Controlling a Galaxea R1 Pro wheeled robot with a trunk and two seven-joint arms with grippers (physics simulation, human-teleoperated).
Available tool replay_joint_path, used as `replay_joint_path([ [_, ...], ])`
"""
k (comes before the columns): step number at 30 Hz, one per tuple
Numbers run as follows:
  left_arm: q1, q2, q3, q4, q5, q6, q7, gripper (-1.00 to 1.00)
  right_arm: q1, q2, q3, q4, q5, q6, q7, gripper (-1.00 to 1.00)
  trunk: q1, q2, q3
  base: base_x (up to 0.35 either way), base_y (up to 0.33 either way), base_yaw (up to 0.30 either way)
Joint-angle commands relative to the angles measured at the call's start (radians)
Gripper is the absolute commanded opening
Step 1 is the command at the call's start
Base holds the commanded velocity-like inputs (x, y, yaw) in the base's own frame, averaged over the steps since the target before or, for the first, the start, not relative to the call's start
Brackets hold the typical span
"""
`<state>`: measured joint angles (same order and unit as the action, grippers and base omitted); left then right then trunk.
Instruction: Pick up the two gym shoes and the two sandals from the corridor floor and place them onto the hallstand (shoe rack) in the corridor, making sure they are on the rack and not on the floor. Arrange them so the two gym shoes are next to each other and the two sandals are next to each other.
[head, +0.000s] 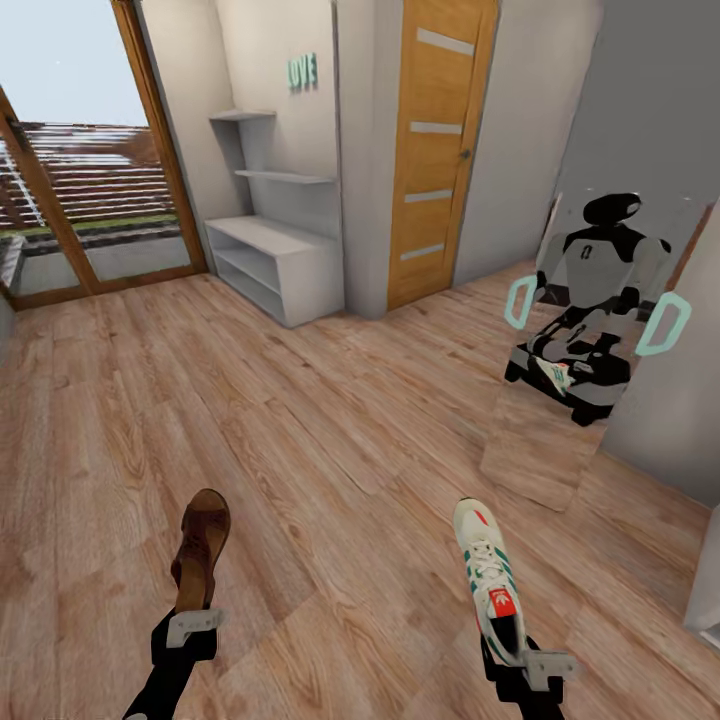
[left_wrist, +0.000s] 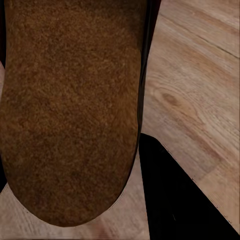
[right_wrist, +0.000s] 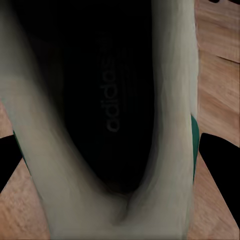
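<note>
Sandal (head: 201, 548) in my left gripper (head: 191, 628), gym shoe (head: 489, 580) in my right gripper (head: 535, 668): that is how the head view reads. I see the left gripper pinching the brown sandal at its heel end, the toe pointing away from me and up off the corridor floor (head: 330, 450). On the left wrist view the sandal (left_wrist: 70, 110) sits right against the camera as a wide brown grainy surface with a rounded end, wood planks (left_wrist: 200, 85) beside it; I cannot make out the fingers there.

My right gripper grips the white sneaker at its heel, the toe stretched forward, green stripes and red-orange tongue label facing up. The right wrist view looks straight into the shoe (right_wrist: 115, 125): dark inside with lettering, cream walls on both sides, a sliver of green at one edge.

Both shoes are held out ahead of the arms, well apart from each other.

The hallstand (head: 275, 265) stands far ahead to the left against the wall, pale grey, its low bench top and shelves bare. A wooden door (head: 435, 150) is just beside it. A mirror (head: 590, 340) at the right reflects my robot with the sneaker.
</note>
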<state>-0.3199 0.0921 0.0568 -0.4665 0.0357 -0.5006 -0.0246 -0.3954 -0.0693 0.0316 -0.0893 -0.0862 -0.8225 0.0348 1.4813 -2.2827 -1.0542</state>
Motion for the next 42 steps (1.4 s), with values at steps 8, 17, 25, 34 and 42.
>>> replay_joint_path([
  [8,-0.001,-0.002,0.001,0.000,0.001,-0.003,-0.002,-1.00,0.000,0.000,0.004,0.000,-0.009,-0.003,-0.010,-1.00,0.000,0.000,0.004,0.003,0.002,0.254],
  [17,-0.001,-0.002,0.000,0.000,0.001,-0.003,-0.002,-1.00,-0.001,0.020,0.004,-0.001,-0.008,-0.003,-0.093,-1.00,0.000,0.000,0.004,0.000,0.000,0.278],
  [25,-0.001,-0.002,0.001,0.001,0.001,-0.003,-0.002,-1.00,-0.001,0.022,0.004,-0.001,-0.007,-0.003,-0.097,-1.00,0.000,0.000,0.004,0.052,0.000,0.279],
  [34,-0.001,-0.002,0.001,0.000,0.001,-0.003,0.000,-1.00,-0.001,0.014,0.003,-0.001,-0.009,-0.003,-0.097,-1.00,0.000,0.000,0.004,0.296,0.000,0.273],
  [42,-0.001,-0.002,0.001,0.000,0.003,-0.003,0.000,-1.00,0.000,-0.010,0.005,-0.001,-0.006,-0.001,-0.094,-1.00,0.000,0.000,0.004,0.337,0.000,0.050],
])
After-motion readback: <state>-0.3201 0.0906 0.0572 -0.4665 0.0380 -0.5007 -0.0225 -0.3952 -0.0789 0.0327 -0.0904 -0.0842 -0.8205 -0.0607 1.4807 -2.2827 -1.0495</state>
